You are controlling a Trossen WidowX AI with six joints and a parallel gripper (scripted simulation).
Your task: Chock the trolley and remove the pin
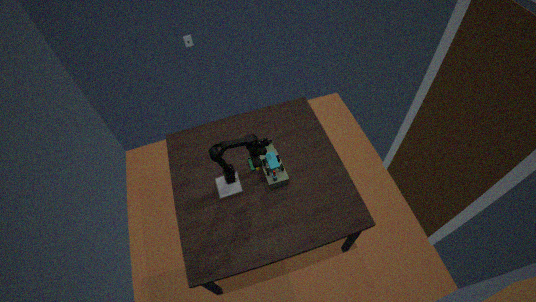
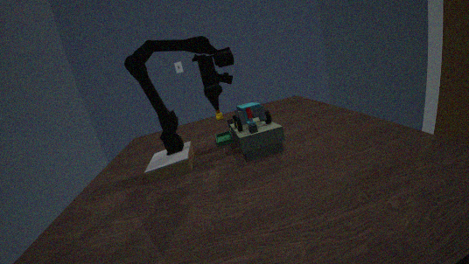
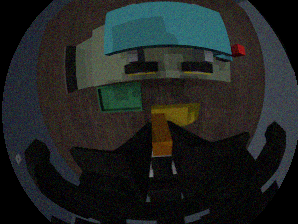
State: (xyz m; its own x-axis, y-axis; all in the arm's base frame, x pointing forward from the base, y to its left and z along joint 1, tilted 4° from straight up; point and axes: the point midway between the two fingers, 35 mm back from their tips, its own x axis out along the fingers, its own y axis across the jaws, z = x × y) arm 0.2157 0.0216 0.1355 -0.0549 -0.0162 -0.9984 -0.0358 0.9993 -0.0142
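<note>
My gripper [image 2: 218,110] [image 3: 158,125] is shut on the orange handle of the yellow chock [image 2: 219,116] [image 3: 181,114]. It holds the chock in the air beside the ramp, on the side toward the arm's base and above the level of the green tray. The blue trolley [image 1: 272,160] [image 2: 248,106] [image 3: 170,30] stands on the ramp [image 1: 278,182] [image 2: 262,142] [image 3: 93,67]. The red-headed stop pin [image 1: 274,172] [image 2: 249,113] [image 3: 238,50] stands at one end of the trolley. The green tray [image 1: 251,164] [image 2: 217,143] [image 3: 120,109] lies beside the ramp. The chock's black base is hard to make out.
The arm's white base plate [image 1: 221,191] [image 2: 157,162] stands on the dark table [image 1: 230,235] [image 2: 262,201], away from the ramp. A dark raised stop [image 3: 71,69] stands at the ramp end away from the pin. The trolley's near wheels [image 3: 141,67] face the gripper.
</note>
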